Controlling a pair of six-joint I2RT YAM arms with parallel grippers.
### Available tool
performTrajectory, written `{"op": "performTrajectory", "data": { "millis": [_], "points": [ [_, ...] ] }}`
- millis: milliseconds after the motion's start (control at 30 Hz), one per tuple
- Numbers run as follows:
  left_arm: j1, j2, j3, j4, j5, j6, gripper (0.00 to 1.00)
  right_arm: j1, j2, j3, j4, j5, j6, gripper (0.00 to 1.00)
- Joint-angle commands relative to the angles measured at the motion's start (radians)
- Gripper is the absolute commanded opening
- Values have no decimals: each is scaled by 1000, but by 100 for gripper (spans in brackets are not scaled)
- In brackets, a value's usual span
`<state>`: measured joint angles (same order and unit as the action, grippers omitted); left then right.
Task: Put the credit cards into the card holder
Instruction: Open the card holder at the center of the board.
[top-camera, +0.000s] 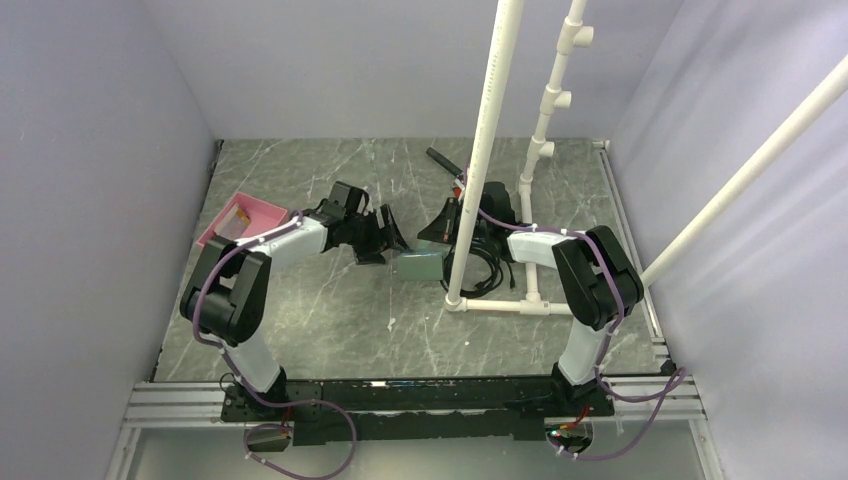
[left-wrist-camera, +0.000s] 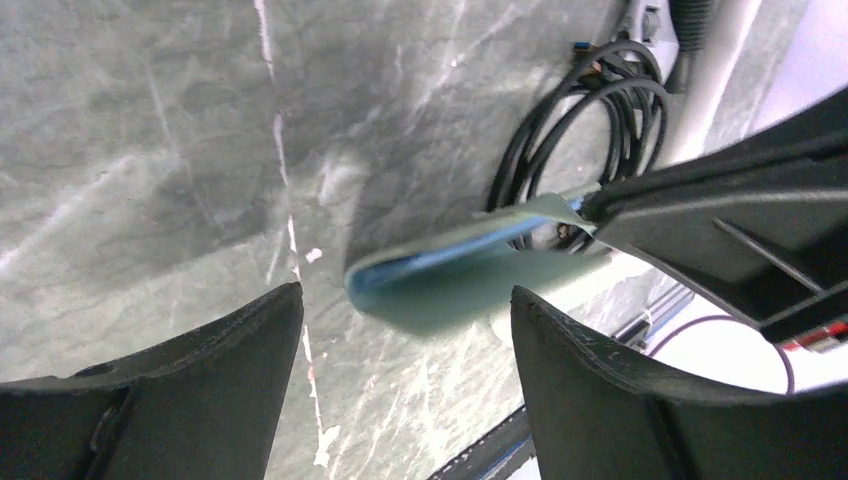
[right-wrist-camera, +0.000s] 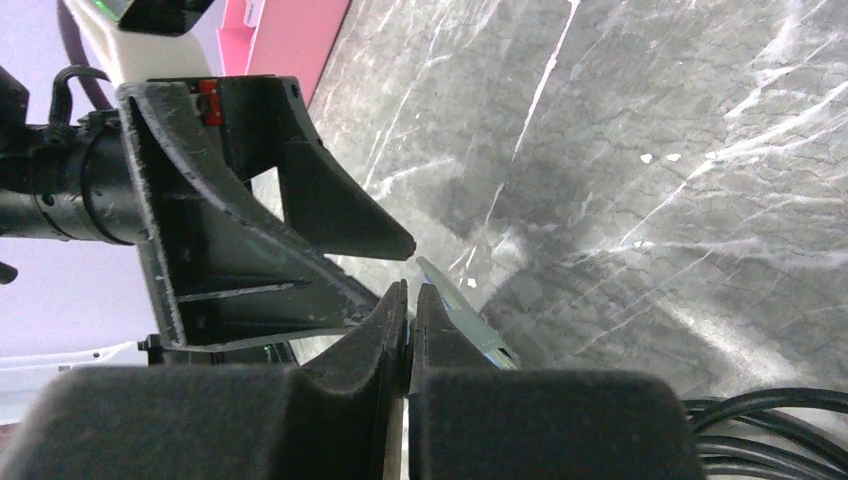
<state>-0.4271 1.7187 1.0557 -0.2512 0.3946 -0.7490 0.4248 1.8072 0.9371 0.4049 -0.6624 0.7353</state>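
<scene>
Grey stone-look bench (top-camera: 330, 330) fills most of my top view. A white pipe frame (top-camera: 487, 150) stands on its right side. My left arm (top-camera: 290, 240) and right arm (top-camera: 590, 265) reach in from the near edge toward the middle. A pink tray (top-camera: 262, 212) sits at the far left, just beside the left arm. Black cables (left-wrist-camera: 560, 130) lie in a loop by the foot of the pipe.

The card holder (left-wrist-camera: 450, 275) is in the middle of the bench, between my two claws. It is green outside, with blue showing along its edge and a shadow under it. My right claw (right-wrist-camera: 408, 300) is clenched on its right edge. My left claw (left-wrist-camera: 408, 295) is released, with its fingers wide apart and nothing between them. It points at the free end of the card holder, close to it.
</scene>
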Motion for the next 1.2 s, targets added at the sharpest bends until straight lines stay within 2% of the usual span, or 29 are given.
{"op": "performTrajectory", "data": {
  "millis": [0,100,367,500,700,833,933,1167],
  "points": [
    [-8,-84,-22,51,81,7,80,-1,-46,36,61,17,22,0],
    [-16,-130,-41,22,68,32,80,6,-58,45,64,71,64,0],
    [-17,-275,-66,-139,-125,92,84,62,-118,56,95,190,51,0],
    [9,-277,-68,-158,-112,40,90,68,-97,67,75,211,68,0],
    [36,-224,-146,10,-9,-71,87,59,-59,40,87,242,132,0],
    [40,-162,-122,61,33,-87,79,21,-48,-1,118,247,177,0],
    [40,-105,-94,86,67,-92,69,-24,-25,-28,137,238,219,0],
    [46,-15,-58,186,131,-131,72,-93,49,-58,106,255,192,0]
  ]
}}
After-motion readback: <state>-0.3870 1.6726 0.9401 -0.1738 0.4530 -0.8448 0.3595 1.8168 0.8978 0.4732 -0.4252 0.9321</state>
